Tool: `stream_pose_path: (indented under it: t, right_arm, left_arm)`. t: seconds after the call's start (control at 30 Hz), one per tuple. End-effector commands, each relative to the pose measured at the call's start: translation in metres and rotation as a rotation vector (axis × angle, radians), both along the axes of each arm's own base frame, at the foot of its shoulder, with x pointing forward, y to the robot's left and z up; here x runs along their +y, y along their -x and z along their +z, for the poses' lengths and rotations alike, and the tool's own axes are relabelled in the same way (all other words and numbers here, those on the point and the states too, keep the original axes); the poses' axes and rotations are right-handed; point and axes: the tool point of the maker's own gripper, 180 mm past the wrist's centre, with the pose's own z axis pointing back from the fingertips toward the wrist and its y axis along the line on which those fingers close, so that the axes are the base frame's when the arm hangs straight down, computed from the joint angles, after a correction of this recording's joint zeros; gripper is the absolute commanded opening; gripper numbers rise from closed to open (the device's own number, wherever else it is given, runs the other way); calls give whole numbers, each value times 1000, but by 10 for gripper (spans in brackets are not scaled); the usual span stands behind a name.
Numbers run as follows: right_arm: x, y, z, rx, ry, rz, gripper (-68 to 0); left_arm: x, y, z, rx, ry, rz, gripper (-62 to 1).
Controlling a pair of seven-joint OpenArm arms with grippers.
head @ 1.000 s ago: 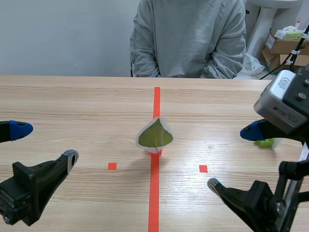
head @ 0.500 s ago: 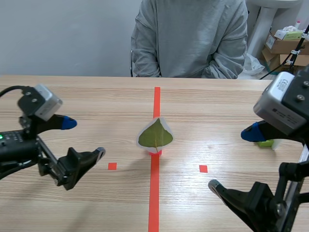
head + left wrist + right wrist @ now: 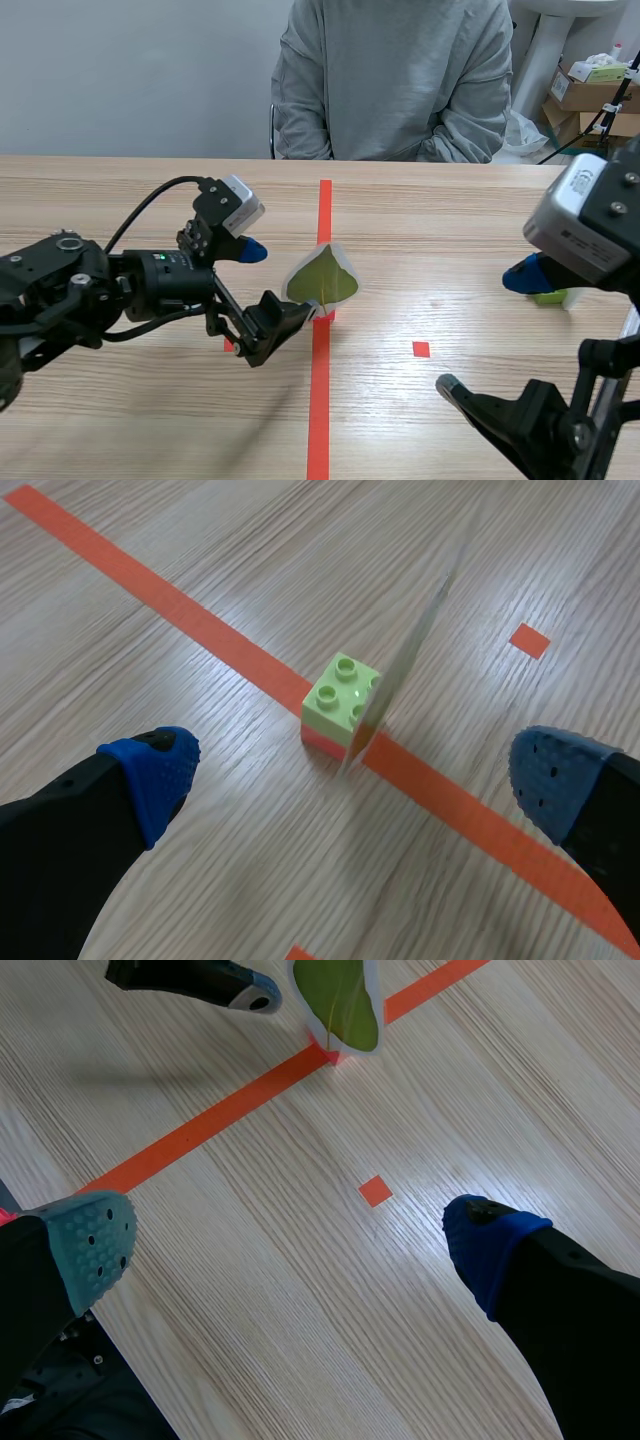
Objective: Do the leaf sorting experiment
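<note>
Two claws are spread wide, and neither holds anything. Nearest me, my right claw hangs low over bare tabletop, well apart from the work. A little farther out, my left claw is turned sideways just beside the leaf, one blue pad high and the other finger down by the base. As far as I can tell, it is not touching.

The leaf stands upright on the orange-red centre line, slotted into a small toy brick, light green over a red layer. It looks sealed in clear film with a pale border, so I judge it thin, very light, stiffish yet bendy, and slick on both faces. From my left wrist it shows edge-on between the pads. I would pinch across the flat faces, low down near the brick, and gently. The brick seems too light to resist a shove and could tip or slide.

Beyond it, a person in a grey sweatshirt sits across the tabletop. Cardboard boxes stand farther off at my right.
</note>
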Motion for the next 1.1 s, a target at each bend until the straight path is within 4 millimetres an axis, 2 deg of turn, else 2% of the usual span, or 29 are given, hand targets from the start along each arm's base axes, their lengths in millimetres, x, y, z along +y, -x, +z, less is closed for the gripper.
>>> stream_pose_path:
  t: [0.0, 0.27, 0.6, 0.63, 0.8, 1.07]
  right_arm:
    - [-3, -5, 4, -17, -5, -7, -35]
    - [-3, -5, 4, -17, -5, -7, -35]
    - [-3, -5, 4, -17, -5, -7, -35]
    - [-3, -5, 4, -17, -5, -7, -35]
    - [-3, -5, 4, -17, -5, -7, -35]
    - [-3, -5, 4, -17, -5, -7, -35]
  left_arm:
    - [-13, -2, 8, -21, 24, -17, 14]
    - [-38, 0, 4, -53, -25, -75, 14]
    - [-40, 0, 1, -65, -55, -82, 14]
    - [-40, 0, 1, -65, -56, -82, -15]
    - [-40, 0, 1, -65, -56, -82, -264]
    - [-41, 0, 2, -69, -49, -82, -525]
